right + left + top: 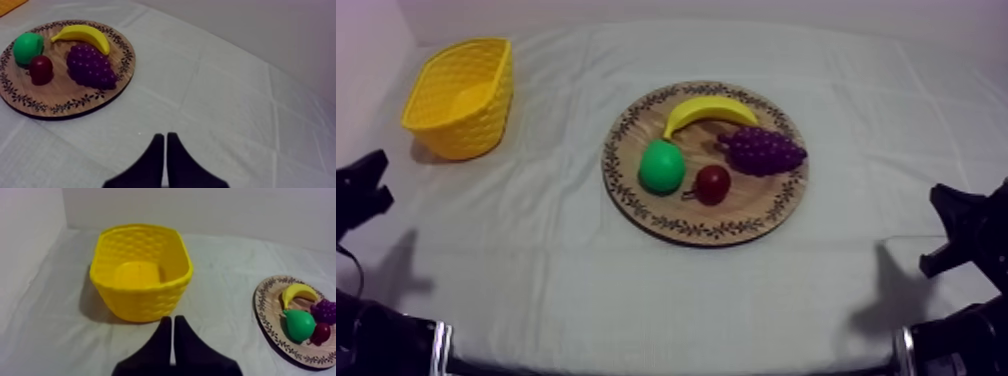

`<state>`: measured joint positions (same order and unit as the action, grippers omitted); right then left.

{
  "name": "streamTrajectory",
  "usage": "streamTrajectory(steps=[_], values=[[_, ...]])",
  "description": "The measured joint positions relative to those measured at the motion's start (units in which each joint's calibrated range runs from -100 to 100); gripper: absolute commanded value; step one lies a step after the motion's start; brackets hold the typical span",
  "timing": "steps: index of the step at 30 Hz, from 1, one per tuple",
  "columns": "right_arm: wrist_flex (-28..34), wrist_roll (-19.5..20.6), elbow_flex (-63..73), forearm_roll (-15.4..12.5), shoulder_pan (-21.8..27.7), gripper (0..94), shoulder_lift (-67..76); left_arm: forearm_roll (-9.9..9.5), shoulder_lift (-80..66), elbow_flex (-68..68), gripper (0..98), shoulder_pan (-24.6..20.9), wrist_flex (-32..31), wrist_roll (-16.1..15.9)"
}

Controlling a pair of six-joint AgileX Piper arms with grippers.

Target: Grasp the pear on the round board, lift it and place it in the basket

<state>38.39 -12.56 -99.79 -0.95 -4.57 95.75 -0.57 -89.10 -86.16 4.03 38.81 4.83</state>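
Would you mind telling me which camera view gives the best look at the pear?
The top view: the pear lies fully exposed on the wooden board. The left wrist view shows it side-on beside the banana; in the right wrist view the small red fruit overlaps its edge.

Cloth-covered table [636, 290] with yellow basket [466, 135] (far left) and wooden board [746, 205] near its middle

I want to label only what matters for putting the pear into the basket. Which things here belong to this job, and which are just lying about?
For the job: pear, board, basket.

Lying about, all on the board: banana, grapes, small red fruit.
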Motion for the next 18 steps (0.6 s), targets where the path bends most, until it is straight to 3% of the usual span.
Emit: streamTrajectory(steps=[10, 18], values=[[0.00, 0.04, 0.00, 0.00, 0.00, 0.3, 0.00, 0.57, 20.08, 20.68, 2.7, 1.01, 3.24, -1.79], [0.00, 0.04, 0.00, 0.00, 0.00, 0.3, 0.00, 0.87, 37.27, 36.40, 5.2, 5.36, 5.07, -3.12]])
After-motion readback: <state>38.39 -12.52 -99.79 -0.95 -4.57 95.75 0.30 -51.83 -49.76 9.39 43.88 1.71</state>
